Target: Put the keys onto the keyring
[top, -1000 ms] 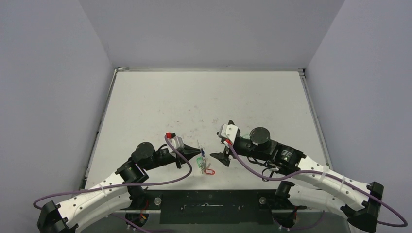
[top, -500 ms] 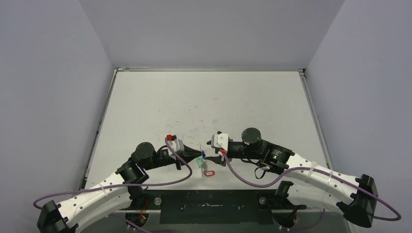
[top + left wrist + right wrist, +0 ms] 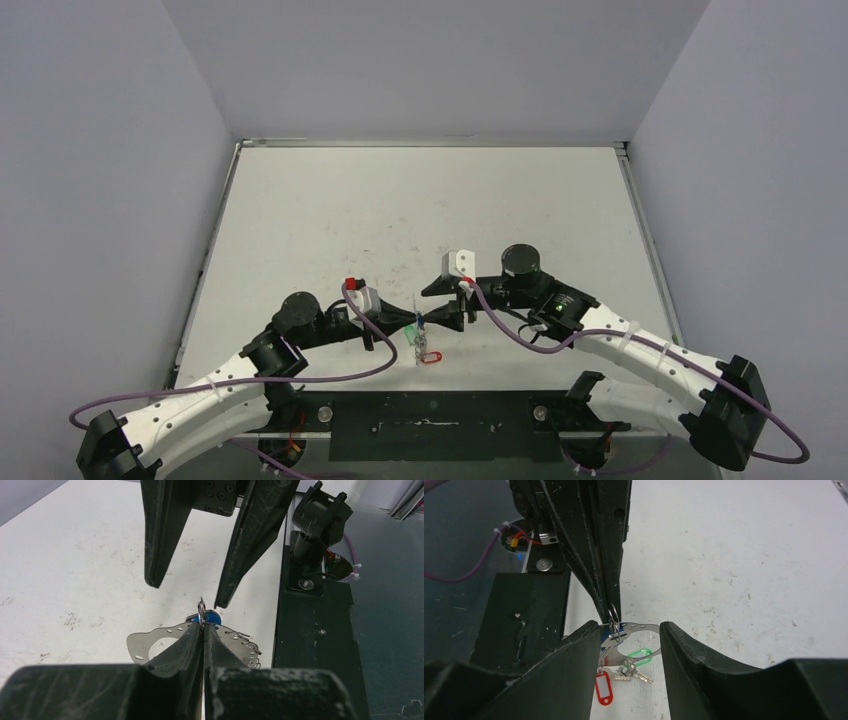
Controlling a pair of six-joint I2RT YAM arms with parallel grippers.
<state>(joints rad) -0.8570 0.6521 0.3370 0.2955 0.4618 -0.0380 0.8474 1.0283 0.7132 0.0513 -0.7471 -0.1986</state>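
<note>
swung in from the right, my right gripper point(image 3: 432, 309), jaws spread, straddles the keyring point(image 3: 150, 642) my left gripper point(image 3: 202, 630) clamps, lower centre; keys point(image 3: 634, 672) dangle beneath. a misjudged pinch could wrench it loose.

I see my left arm point(image 3: 200, 398) and right arm point(image 3: 650, 355) as white shells between round black joint housings, each trailing a purple cable point(image 3: 320, 380), with white wrist camera blocks point(image 3: 460, 263) and scuffed, matte-black, tapered end effector fingers point(image 3: 260, 530) fixed by small hex screws.
</note>
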